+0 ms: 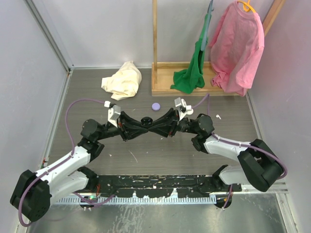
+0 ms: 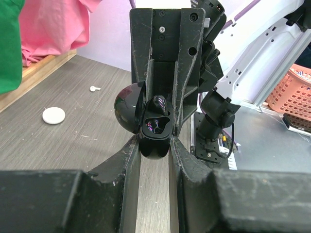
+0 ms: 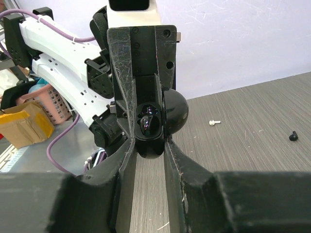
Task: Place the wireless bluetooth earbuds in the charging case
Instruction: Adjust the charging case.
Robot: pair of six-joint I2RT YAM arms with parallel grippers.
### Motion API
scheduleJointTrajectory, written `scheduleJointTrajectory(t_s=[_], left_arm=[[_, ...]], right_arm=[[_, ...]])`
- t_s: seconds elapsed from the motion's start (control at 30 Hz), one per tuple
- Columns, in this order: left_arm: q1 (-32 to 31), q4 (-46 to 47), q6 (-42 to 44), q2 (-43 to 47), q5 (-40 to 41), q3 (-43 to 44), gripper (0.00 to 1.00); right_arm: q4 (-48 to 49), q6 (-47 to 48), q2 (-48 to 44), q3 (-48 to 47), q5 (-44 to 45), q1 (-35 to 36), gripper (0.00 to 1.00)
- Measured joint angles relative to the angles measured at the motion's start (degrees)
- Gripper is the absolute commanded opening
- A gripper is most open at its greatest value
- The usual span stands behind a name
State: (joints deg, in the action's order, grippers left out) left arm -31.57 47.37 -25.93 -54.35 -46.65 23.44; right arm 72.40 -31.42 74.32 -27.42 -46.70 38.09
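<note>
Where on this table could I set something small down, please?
Bare tabletop lies between the left arm, right arm and near rail, and far left between the left wall and cream cloth. Crowded: the centre, around the charging case and lavender disc, and the back by the wooden rack.

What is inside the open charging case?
One glossy black earbud sits in the charging case. That earbud and the case's rim cover the rest of the interior, so a second earbud cannot be confirmed.

No readable text, label, brand or number in any view.
</note>
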Motion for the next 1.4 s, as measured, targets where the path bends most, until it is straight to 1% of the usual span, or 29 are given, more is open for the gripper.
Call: scheduleJointTrajectory(t_s=[0.2, 0.37, 0.4, 0.43, 0.53, 0.67, 0.83, 1.03, 1.1, 1.2, 1.3, 1.4], left_arm=[[-0.2, 0.7, 0.0, 0.0, 0.1, 0.0, 0.01], [-0.3, 1.3, 0.0, -0.5, 0.1, 0.3, 0.07], [-0.3, 1.3, 0.0, -0.6, 0.1, 0.3, 0.07], [-0.3, 1.3, 0.0, -0.6, 0.1, 0.3, 0.06], [-0.4, 1.2, 0.1, -0.5, 0.4, 0.3, 0.01], [-0.6, 0.6, 0.6, -0.1, 0.7, 0.3, 0.00], [-0.8, 0.5, 1.1, 0.2, 1.0, 0.3, 0.00], [-1.2, 0.9, 1.0, 0.2, 1.5, 0.3, 0.00], [-1.3, 0.9, 1.0, 0.1, 1.9, 0.3, 0.00], [-1.3, 0.9, 1.0, 0.1, 2.1, 0.3, 0.00], [-1.3, 1.0, 0.8, 0.2, 2.2, 0.3, 0.01], [-1.3, 1.4, 0.2, 0.2, 2.2, 0.3, 0.05]], right_arm=[[3.0, -1.9, 1.2, 0.0, -0.8, -0.3, 0.19], [3.9, -2.4, 1.4, 0.0, -1.0, -0.5, 0.04], [3.9, -2.4, 1.4, 0.0, -1.0, -0.5, 0.03], [3.9, -2.4, 1.4, 0.0, -1.0, -0.6, 0.03], [3.9, -2.4, 1.4, 0.0, -1.1, -0.7, 0.14], [4.1, -2.4, 1.4, 0.0, -1.2, -0.7, 0.27], [4.3, -2.9, 1.4, -0.2, -1.4, -0.7, 0.35], [5.8, -5.1, 2.1, -0.5, -1.4, -0.6, 0.39], [6.9, -6.1, 2.8, -0.6, -1.5, -0.5, 0.39], [8.3, -7.2, 3.5, -0.6, -1.4, -0.5, 0.37], [8.8, -7.9, 3.7, -0.7, -1.0, -0.5, 0.28], [9.1, -8.0, 3.7, -0.7, -1.0, -0.5, 0.17]])
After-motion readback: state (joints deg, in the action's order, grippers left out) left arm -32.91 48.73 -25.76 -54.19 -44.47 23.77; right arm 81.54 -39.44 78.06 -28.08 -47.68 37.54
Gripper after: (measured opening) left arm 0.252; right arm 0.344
